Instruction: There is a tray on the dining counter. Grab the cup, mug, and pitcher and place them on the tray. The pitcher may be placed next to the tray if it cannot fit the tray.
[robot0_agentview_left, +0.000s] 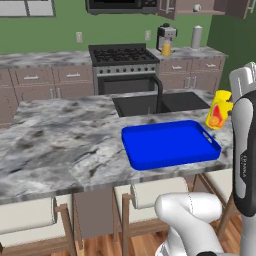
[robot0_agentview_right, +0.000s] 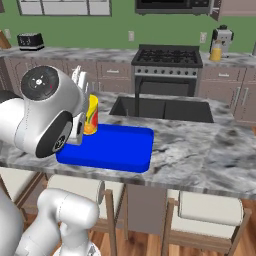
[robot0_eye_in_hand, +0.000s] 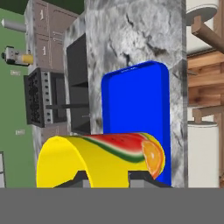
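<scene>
My gripper is shut on the yellow cup, which has a watermelon and orange picture on its side. In the left base view the cup stands roughly upright at the far right corner of the blue tray. The right base view shows the cup beside my arm, at the tray's far left edge. The tray lies on the dining counter with nothing in it. The pitcher with orange contents stands on the back worktop by a coffee machine. A small pale thing sits in an open upper cabinet; I cannot tell if it is the mug.
A dark sink with a black faucet lies just behind the tray. The stove, a coffee machine and a grey cylinder line the back wall. Stools stand under the counter's near edge.
</scene>
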